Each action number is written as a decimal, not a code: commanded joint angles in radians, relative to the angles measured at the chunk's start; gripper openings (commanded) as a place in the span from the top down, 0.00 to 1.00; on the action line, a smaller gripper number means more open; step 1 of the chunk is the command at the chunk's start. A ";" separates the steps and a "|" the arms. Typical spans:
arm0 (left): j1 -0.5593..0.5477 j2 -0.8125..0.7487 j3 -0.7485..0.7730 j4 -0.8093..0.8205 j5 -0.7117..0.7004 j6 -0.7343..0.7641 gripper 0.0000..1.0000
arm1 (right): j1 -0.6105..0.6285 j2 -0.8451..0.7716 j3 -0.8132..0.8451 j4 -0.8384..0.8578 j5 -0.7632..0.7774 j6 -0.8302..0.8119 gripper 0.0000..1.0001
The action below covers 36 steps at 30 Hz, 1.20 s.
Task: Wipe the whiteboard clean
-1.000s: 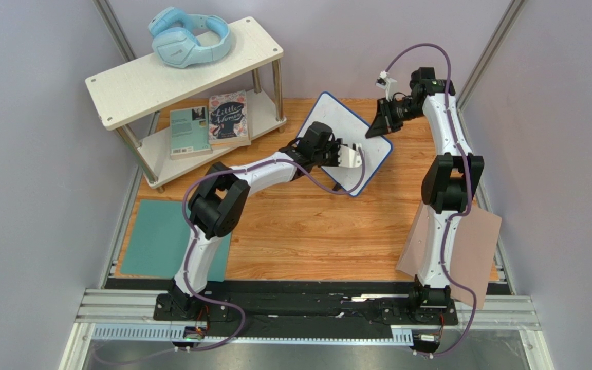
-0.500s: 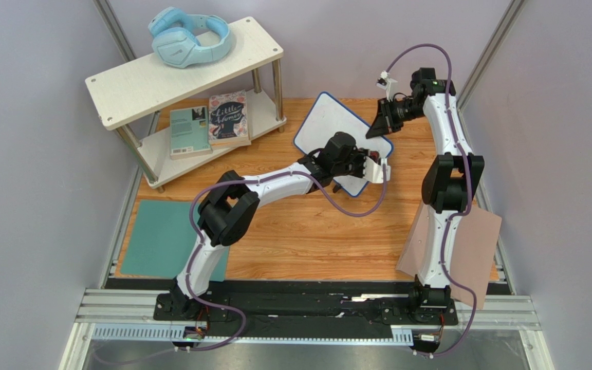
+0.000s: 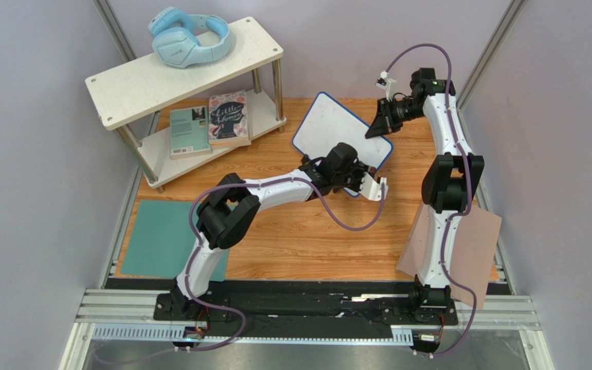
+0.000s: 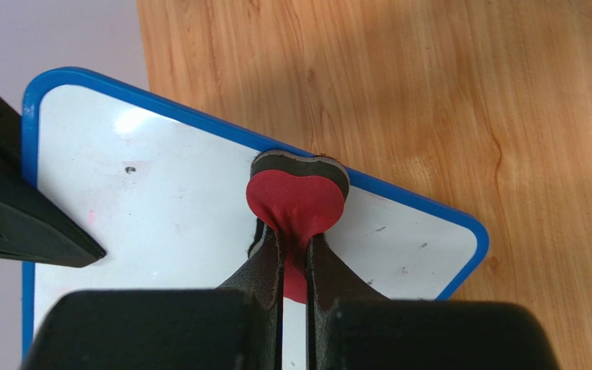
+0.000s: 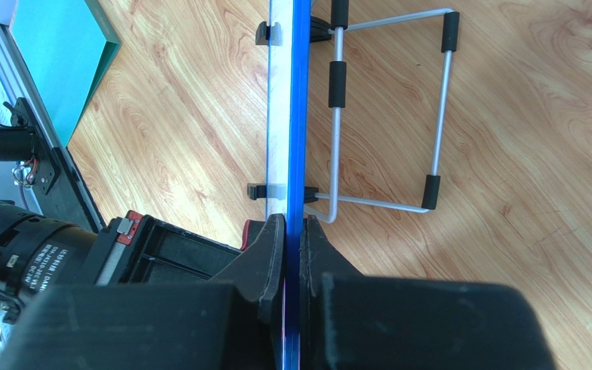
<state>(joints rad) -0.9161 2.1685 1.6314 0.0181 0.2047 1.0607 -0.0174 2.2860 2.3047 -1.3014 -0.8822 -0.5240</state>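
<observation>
Whiteboard [image 3: 336, 127], blue-rimmed, white with faint specks; left gripper [image 4: 294, 240] pinches a red eraser [image 4: 297, 199] at its near edge, right gripper [image 5: 291, 227] clamps its right edge.

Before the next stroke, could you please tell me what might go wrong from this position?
1. The red heart-shaped eraser in the left tool sits at the blue rim of the whiteboard; an outward stroke could run it off onto the table.
2. The right tool pinches only the board's thin edge, so wiping pressure might twist or slip the board.
3. A pink smudge and dark specks on the white face could be missed.
</observation>
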 commanded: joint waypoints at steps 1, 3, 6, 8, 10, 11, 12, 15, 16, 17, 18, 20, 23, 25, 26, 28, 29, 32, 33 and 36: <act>-0.006 0.016 -0.074 -0.118 0.022 0.058 1.00 | 0.059 0.049 -0.019 -0.144 0.084 -0.097 1.00; -0.006 0.016 -0.088 -0.115 0.022 0.059 1.00 | 0.059 0.047 -0.019 -0.145 0.086 -0.099 1.00; -0.007 0.019 -0.107 -0.124 0.021 0.070 1.00 | 0.059 0.050 -0.019 -0.145 0.086 -0.097 1.00; -0.007 0.027 -0.111 -0.132 0.001 0.074 1.00 | 0.057 0.049 -0.019 -0.145 0.086 -0.099 1.00; -0.006 0.028 -0.111 -0.130 -0.019 0.079 1.00 | 0.059 0.049 -0.019 -0.145 0.088 -0.099 1.00; -0.006 0.031 -0.116 -0.127 -0.031 0.082 1.00 | 0.057 0.049 -0.019 -0.145 0.089 -0.097 1.00; -0.006 0.030 -0.119 -0.121 -0.036 0.087 1.00 | 0.057 0.049 -0.018 -0.145 0.089 -0.099 1.00; -0.001 0.033 -0.127 -0.115 -0.045 0.096 1.00 | 0.059 0.047 -0.019 -0.147 0.092 -0.099 1.00; 0.000 0.036 -0.122 -0.135 -0.041 0.099 1.00 | 0.057 0.047 -0.018 -0.148 0.094 -0.100 1.00; 0.002 0.033 -0.119 -0.144 -0.034 0.096 1.00 | 0.059 0.047 -0.018 -0.148 0.094 -0.100 1.00; 0.006 0.034 -0.119 -0.155 -0.036 0.096 1.00 | 0.057 0.049 -0.018 -0.148 0.094 -0.102 1.00; 0.010 0.030 -0.122 -0.181 -0.036 0.093 1.00 | 0.057 0.049 -0.019 -0.150 0.094 -0.100 1.00; 0.020 0.027 -0.128 -0.204 -0.040 0.091 1.00 | 0.057 0.050 -0.018 -0.147 0.091 -0.100 1.00; 0.026 0.028 -0.136 -0.204 -0.047 0.085 1.00 | 0.057 0.052 -0.018 -0.147 0.089 -0.099 1.00; 0.029 0.028 -0.137 -0.205 -0.051 0.084 1.00 | 0.056 0.052 -0.019 -0.147 0.089 -0.099 1.00; 0.037 0.030 -0.136 -0.208 -0.056 0.079 1.00 | 0.057 0.052 -0.019 -0.147 0.088 -0.100 1.00; 0.039 0.033 -0.134 -0.210 -0.062 0.078 1.00 | 0.056 0.050 -0.019 -0.148 0.088 -0.099 1.00; 0.052 0.045 -0.122 -0.211 -0.079 0.068 1.00 | 0.056 0.052 -0.019 -0.148 0.089 -0.100 1.00; 0.056 0.047 -0.113 -0.210 -0.085 0.065 1.00 | 0.056 0.050 -0.019 -0.148 0.089 -0.100 1.00; 0.075 0.050 -0.091 -0.233 -0.083 0.045 1.00 | 0.056 0.050 -0.021 -0.150 0.089 -0.102 1.00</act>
<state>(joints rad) -0.9062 2.1521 1.5402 -0.0731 0.1738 1.1492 -0.0170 2.2860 2.3047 -1.3010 -0.8921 -0.5320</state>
